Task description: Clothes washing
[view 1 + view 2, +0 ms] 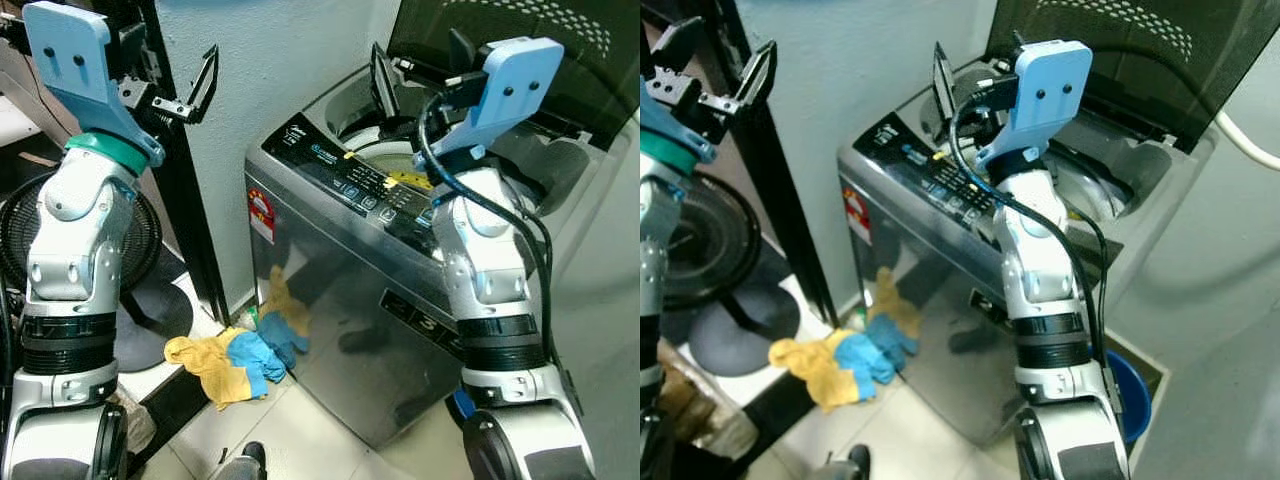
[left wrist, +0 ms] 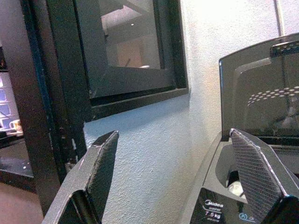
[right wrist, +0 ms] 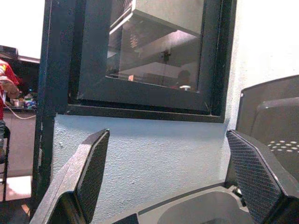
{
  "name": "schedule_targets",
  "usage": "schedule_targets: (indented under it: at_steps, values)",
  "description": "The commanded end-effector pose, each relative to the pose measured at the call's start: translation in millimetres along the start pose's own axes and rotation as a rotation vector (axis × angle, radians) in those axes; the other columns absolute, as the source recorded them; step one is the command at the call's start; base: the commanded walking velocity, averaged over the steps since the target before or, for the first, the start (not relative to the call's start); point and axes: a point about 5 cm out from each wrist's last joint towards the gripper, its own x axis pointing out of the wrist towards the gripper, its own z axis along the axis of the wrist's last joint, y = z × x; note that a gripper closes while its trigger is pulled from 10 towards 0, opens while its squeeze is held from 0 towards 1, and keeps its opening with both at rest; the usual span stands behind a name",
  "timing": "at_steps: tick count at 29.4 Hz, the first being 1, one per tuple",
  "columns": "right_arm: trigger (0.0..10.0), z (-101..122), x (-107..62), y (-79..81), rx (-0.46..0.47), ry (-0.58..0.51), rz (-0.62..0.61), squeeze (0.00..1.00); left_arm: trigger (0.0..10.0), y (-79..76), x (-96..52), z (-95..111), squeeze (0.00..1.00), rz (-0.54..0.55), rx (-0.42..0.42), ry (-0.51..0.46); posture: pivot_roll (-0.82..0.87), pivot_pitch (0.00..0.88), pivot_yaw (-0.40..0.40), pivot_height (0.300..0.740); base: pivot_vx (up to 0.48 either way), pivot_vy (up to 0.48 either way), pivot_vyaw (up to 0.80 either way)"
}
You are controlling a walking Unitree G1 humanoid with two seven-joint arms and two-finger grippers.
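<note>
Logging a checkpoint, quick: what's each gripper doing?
Left gripper: open, holding nothing.
Right gripper: open, holding nothing, above the washing machine.

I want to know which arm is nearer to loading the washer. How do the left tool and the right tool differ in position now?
The left tool hangs in front of the wall beside the washing machine, while the right tool is raised over the machine's open tub. The left tool is above the yellow and blue clothes on the floor; the right tool is farther from them. Both are open and hold nothing.
</note>
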Motion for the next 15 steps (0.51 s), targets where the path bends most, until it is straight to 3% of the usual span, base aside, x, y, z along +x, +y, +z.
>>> schedule_targets:
  at_steps: [1, 15]
  values:
    - [10.0, 0.5, -1.3, -1.5, 0.004, -0.005, -0.007, 0.00, 10.0, 0.0, 0.8, -2.3, 0.00, 0.005, 0.007, 0.017, 0.10, 0.019, 0.013, 0.740, 0.000, 0.000, 0.00]
    - [10.0, 0.3, -1.6, -0.8, -0.003, -0.003, -0.001, 0.00, 10.0, 1.0, 1.1, -0.1, 0.00, 0.010, 0.023, 0.010, 0.10, 0.018, 0.013, 0.740, 0.000, 0.000, 0.00]
